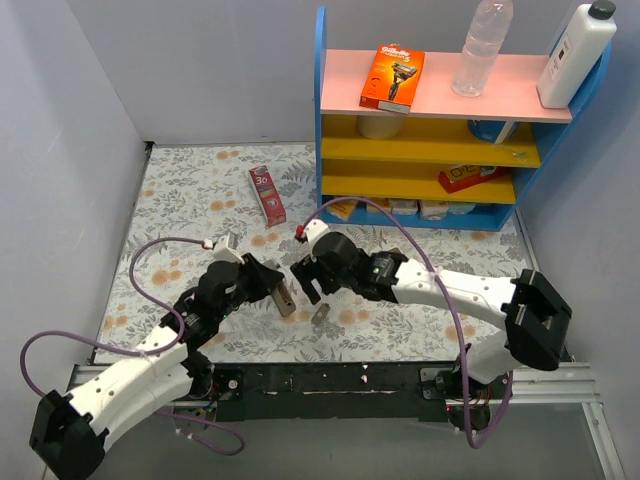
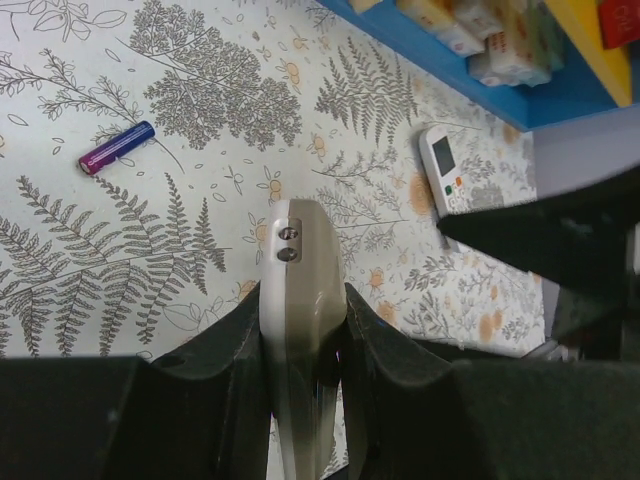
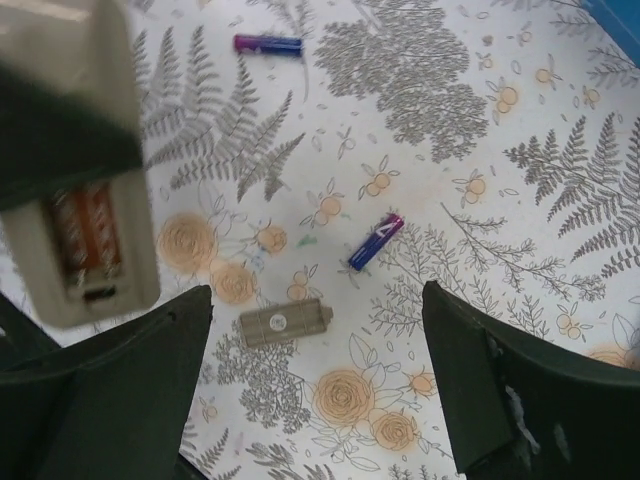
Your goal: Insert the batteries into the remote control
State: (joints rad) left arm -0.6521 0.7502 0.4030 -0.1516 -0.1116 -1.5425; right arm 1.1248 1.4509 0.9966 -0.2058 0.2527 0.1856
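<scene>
Left fingers clamp remote edgewise, right fingers spread wide & empty over batteries loose mid-surface — slim round one cd roll away at pinch, or seat skewed.

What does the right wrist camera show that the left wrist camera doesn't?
Right wrist only: the open battery compartment of the remote control, and a loose battery cover on the floral cloth. Left wrist only: a small white device with buttons. Both: the remote control, the floral cloth, and batteries: two in the right wrist view, one in the left.
</scene>
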